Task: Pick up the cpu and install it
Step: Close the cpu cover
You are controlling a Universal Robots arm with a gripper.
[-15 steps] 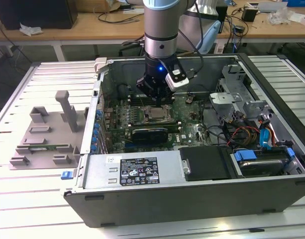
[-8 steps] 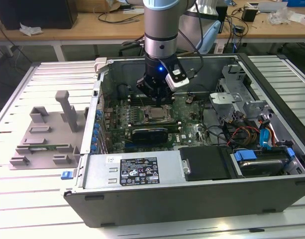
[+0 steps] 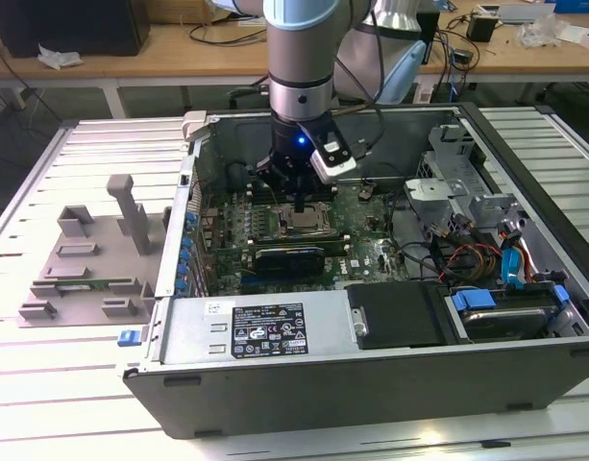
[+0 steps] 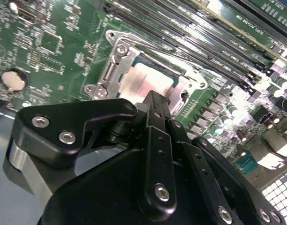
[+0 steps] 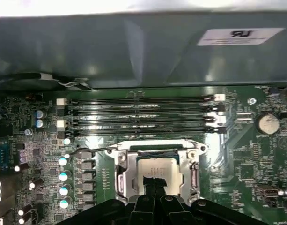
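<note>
The cpu (image 5: 157, 168) is a small shiny silver square. It lies flat inside the metal socket frame (image 5: 121, 172) on the green motherboard (image 5: 241, 159). It looks like it is sitting in its place. The frame goes all the way around it.

The gripper (image 5: 153, 183) is right above the cpu. Its two black fingers (image 5: 148, 182) are pressed close together, with nothing between them. Their tips are over one edge of the chip. I cannot tell if they touch it. The second wrist view shows the same thing: the gripper (image 4: 155, 99) points down at the cpu (image 4: 142, 80) with its tips together.

Just beside the socket are four long black memory slots (image 5: 138, 115), side by side. A round silver battery (image 5: 267, 123) sits on the board, well apart from the socket.

In the exterior view, the arm (image 3: 299, 58) reaches straight down into the open computer case (image 3: 371, 375). The gripper (image 3: 297, 200) hangs over the cpu (image 3: 306, 219) near the middle of the board. The case lies on a table (image 3: 44, 403) made of metal slats. A grey tray (image 3: 83, 254) with upright posts sits on the table at the exterior view's left, outside the case.
</note>
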